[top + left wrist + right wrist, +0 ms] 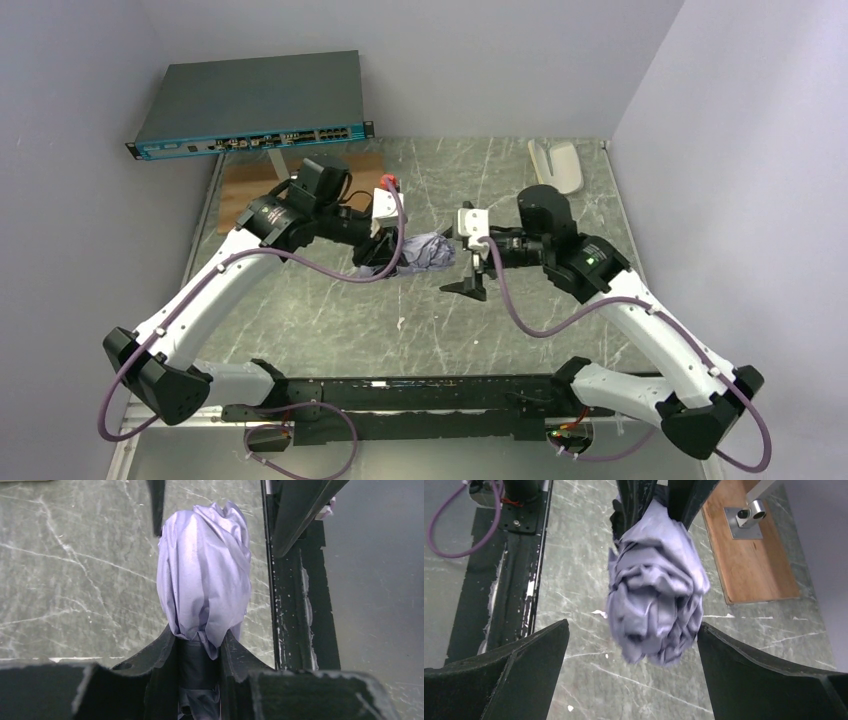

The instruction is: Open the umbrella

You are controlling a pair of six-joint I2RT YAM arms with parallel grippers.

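Observation:
The umbrella (425,250) is a crumpled, pale silvery-lilac bundle at the table's middle. My left gripper (383,250) is shut on its near, dark end; in the left wrist view the jaws (199,637) clamp that end and the bundle (205,575) points away from them. My right gripper (470,272) faces it from the right and is wide open. In the right wrist view its fingers (534,660) stand either side of the bundle's free end (654,590) without touching it. The shaft and handle are hidden.
A blue-grey network switch (250,105) leans at the back left. A wooden board (250,190) with a metal fitting (744,517) lies behind my left arm. A white scoop-shaped object (557,165) lies at the back right. A black rail (400,395) runs along the near edge.

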